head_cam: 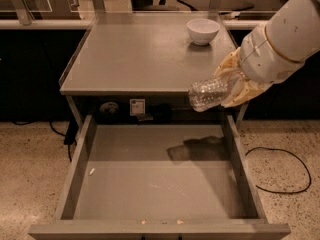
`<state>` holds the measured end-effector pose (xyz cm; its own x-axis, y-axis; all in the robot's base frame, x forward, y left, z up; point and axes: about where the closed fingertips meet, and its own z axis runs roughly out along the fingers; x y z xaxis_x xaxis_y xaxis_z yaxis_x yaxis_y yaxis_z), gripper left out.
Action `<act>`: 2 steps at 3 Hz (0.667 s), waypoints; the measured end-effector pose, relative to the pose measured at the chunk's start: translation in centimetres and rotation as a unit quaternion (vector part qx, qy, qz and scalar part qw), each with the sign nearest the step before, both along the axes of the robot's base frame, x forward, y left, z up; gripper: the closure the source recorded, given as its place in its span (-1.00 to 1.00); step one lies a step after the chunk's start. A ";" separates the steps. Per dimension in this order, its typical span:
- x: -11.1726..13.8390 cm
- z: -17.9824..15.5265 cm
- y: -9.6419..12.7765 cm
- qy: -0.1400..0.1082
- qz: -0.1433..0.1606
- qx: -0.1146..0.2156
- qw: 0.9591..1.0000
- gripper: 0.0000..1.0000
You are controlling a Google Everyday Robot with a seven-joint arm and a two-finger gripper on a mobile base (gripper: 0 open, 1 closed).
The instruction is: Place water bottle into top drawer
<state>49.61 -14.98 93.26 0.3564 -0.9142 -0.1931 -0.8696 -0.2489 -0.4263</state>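
Aloft, end effector (234, 84) holds water bottle (207, 93) over drawer (150, 186)

High front view; jaws upper right

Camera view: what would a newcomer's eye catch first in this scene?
The gripper holds the water bottle tilted in the air by the front right corner of the cabinet top, over the open top drawer. A white bowl stands at the back right of that top.
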 end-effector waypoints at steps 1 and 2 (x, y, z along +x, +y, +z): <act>-1.2 -3.0 -0.5 0.021 0.019 0.022 0.999 1.00; -3.8 -8.7 -0.5 0.067 0.060 0.067 0.994 1.00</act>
